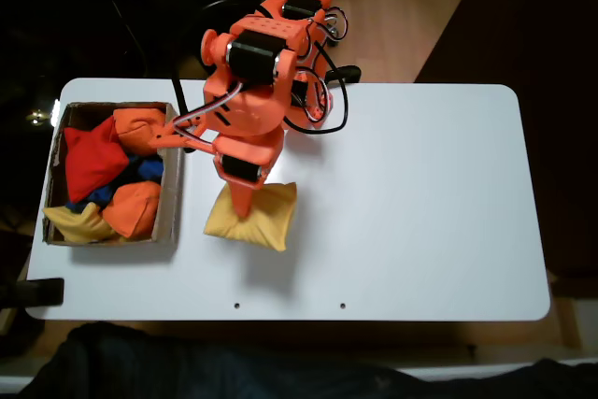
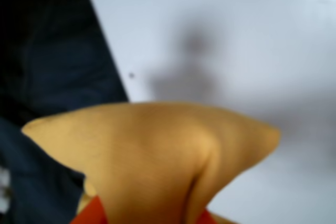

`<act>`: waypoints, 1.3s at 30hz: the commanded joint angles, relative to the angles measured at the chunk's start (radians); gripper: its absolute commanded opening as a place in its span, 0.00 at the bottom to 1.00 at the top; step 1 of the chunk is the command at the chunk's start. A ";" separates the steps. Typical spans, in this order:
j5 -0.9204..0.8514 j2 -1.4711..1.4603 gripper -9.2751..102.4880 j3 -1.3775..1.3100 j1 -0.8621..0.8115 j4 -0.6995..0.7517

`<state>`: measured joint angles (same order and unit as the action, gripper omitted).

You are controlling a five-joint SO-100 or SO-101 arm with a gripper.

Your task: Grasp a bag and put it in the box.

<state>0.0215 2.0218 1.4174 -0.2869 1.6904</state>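
One yellow bean bag (image 1: 254,217) sits in the gripper (image 1: 245,212), and in the wrist view the bag (image 2: 157,150) bulges up in a fold between two orange fingertips (image 2: 90,214) at the bottom edge. The gripper looks closed on the middle of the bag. In the fixed view the bag is just to the right of the cardboard box (image 1: 170,212), over the white table (image 1: 420,203). The bag is not touching the table but hanging well above it.

The bag is soft and floppy, so it may slip out if the pinch only has a thin bit of cloth. Its corners hang down at the sides, and one could catch on the box wall on the way over. The box is already crowded with a red bag (image 1: 92,161), orange bags (image 1: 133,209), something blue (image 1: 145,170) and another yellow bag (image 1: 79,224), so a new one might land on top and roll out.

The orange arm (image 1: 252,91) reaches from the far side of the table toward the near edge. It bends over so the gripper slants down toward the bag.
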 commanded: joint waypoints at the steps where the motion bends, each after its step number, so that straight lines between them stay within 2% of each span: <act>1: -0.020 0.072 0.09 -0.103 -0.032 -0.005; 29: -0.084 -0.017 0.09 -0.325 -0.411 -0.137; 39: -0.077 -0.164 0.09 -0.434 -0.514 -0.137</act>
<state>-0.0583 1.8561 1.0815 -0.7716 1.5846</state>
